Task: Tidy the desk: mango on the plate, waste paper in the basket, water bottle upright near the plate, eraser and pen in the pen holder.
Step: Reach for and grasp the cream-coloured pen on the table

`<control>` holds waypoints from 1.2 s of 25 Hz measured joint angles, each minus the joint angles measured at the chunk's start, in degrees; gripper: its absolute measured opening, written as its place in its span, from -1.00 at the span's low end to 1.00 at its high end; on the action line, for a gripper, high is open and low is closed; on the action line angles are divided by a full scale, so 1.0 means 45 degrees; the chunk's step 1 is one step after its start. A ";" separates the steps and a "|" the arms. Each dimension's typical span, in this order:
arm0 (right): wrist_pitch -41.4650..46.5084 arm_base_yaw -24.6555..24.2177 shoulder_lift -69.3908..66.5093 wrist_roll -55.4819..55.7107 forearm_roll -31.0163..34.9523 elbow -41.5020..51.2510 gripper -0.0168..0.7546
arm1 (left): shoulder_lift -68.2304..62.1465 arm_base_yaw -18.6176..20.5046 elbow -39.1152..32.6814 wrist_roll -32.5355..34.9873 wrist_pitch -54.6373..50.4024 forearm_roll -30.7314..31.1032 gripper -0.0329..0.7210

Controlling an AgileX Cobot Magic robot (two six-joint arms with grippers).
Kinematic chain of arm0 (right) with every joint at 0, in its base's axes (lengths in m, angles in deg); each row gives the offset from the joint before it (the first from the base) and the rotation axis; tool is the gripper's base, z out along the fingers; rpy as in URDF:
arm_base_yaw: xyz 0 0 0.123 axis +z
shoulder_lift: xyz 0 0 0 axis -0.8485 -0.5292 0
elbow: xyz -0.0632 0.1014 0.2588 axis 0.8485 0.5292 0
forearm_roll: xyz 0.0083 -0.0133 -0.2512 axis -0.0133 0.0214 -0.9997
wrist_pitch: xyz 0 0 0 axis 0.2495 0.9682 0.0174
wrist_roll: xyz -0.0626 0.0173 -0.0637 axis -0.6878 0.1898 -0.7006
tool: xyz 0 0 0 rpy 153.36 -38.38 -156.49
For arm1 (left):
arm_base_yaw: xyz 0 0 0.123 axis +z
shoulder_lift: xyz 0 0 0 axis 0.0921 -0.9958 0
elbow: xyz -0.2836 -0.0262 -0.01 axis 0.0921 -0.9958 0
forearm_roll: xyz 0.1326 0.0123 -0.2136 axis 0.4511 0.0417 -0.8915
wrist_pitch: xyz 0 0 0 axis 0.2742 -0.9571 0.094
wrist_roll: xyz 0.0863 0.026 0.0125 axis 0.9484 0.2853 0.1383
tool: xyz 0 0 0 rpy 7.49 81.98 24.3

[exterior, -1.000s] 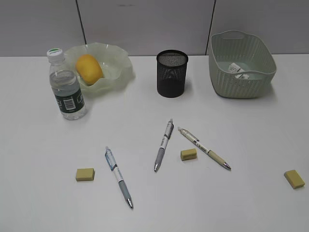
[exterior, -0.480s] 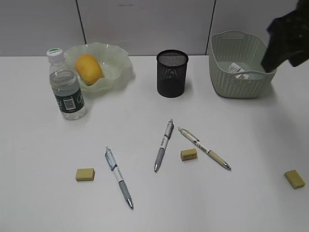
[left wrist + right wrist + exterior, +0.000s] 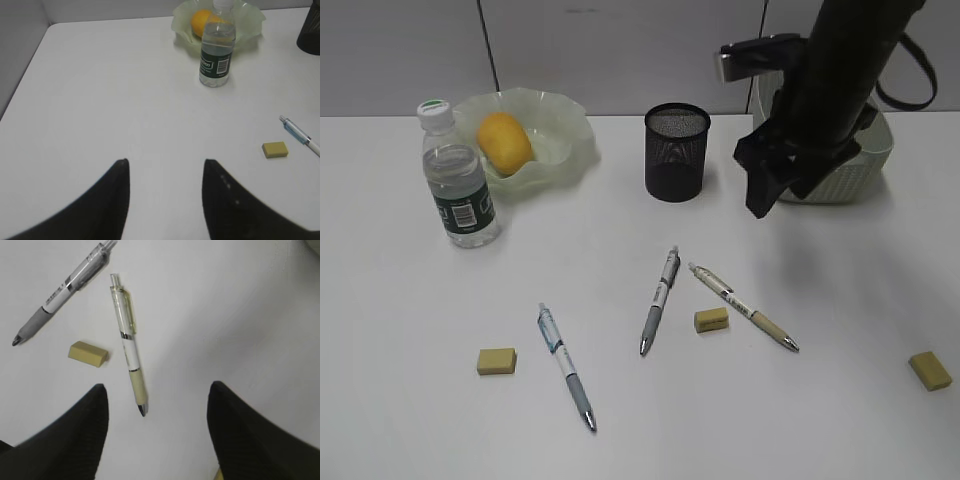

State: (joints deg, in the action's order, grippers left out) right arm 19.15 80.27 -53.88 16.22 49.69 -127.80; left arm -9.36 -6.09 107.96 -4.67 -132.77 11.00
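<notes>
The mango (image 3: 505,142) lies in the plate (image 3: 572,140), with the water bottle (image 3: 458,185) upright beside it. The pen holder (image 3: 676,152) stands mid-back. My right arm hides part of the basket (image 3: 868,158) and the waste paper. My right gripper (image 3: 761,198) hangs open above the desk (image 3: 840,290); in the right wrist view it (image 3: 156,387) is over the beige pen (image 3: 128,342), beside an eraser (image 3: 88,353) and the grey pen (image 3: 62,292). My left gripper (image 3: 165,162) is open over bare desk, short of the bottle (image 3: 216,55).
A blue pen (image 3: 566,365) and an eraser (image 3: 496,361) lie front left; they show in the left wrist view as a pen (image 3: 300,136) and an eraser (image 3: 275,149). Another eraser (image 3: 930,369) lies far right. A grey wall stands behind.
My right arm has come in from the upper right and moved left and down in front of the basket, now above the beige pen. Objects on the desk have not moved.
</notes>
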 joint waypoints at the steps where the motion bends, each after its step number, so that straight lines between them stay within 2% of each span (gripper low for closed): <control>1: -0.0120 0.0060 -0.0254 0.0000 -0.0024 0.0000 0.32 | 0.0000 0.0000 0.0000 0.0000 0.0000 0.0000 0.05; 14: -0.0678 0.0274 -0.2048 0.0199 -0.0214 -0.0010 0.32 | 0.0000 0.0000 0.0000 0.0000 0.0000 0.0012 0.05; 19: -0.1614 0.0790 -0.2385 0.0363 -0.0382 0.0502 0.32 | 0.0000 0.0000 0.0000 0.0000 0.0000 0.0012 0.05; 30: -0.2618 0.0847 -0.2718 0.0444 -0.0572 0.0739 0.32 | 0.0000 0.0000 0.0000 0.0000 0.0000 0.0012 0.05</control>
State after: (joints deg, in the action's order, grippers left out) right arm 7.37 84.08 -66.11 18.21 47.12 -124.48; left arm -9.36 -6.09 107.96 -4.67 -132.77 11.05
